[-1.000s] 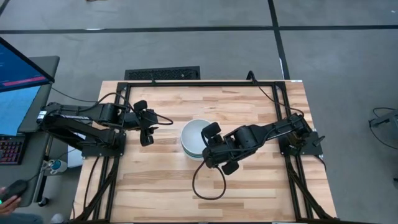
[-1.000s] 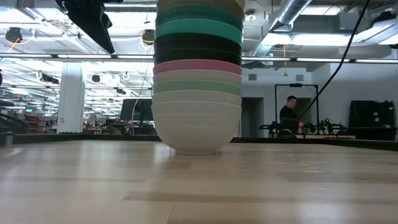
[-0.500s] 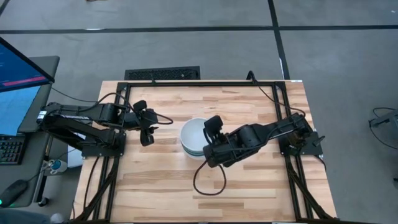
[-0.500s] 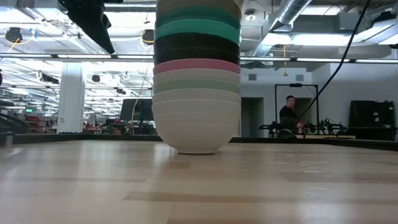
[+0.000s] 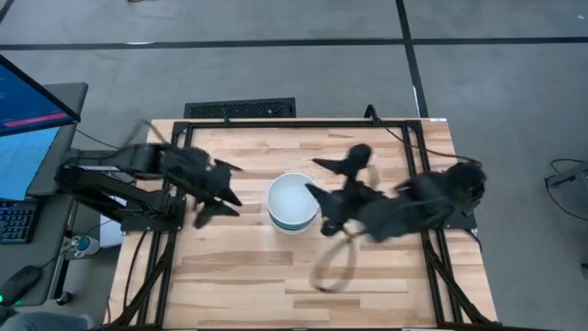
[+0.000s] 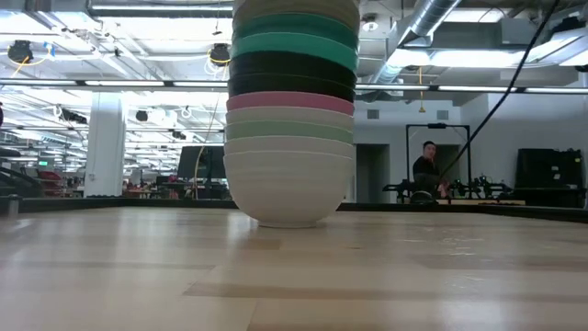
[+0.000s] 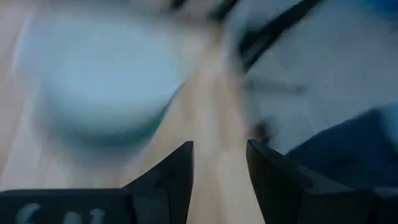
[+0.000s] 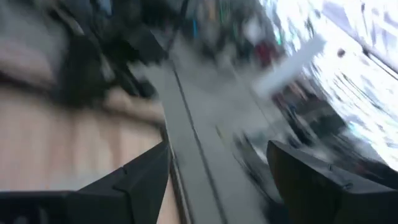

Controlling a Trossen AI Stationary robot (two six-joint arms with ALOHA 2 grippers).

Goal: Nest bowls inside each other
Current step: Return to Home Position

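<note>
Swung off the bowls [image 5: 292, 202] since half a second ago: right gripper [image 5: 329, 182], earlier over the stack's right rim, now just right of it in the high view, smeared by motion, not touching. Left gripper [image 5: 219, 191] likewise shifted, near the stack's left, apart from it. Gone too from the low view's upper left, a dark arm part. Fingers of both grippers apart, clamped on nothing (clear gap in each wrist view). Stack at frame centre on table [image 5: 230, 276] of pale butcher-block planks, upright, nested rim above rim. Round, smooth, matte walls; from the bottom in the low view off-white, sage, pale again, pink, black, two teals, then off-white cut by the top edge. White hollow uppermost from above.
</note>
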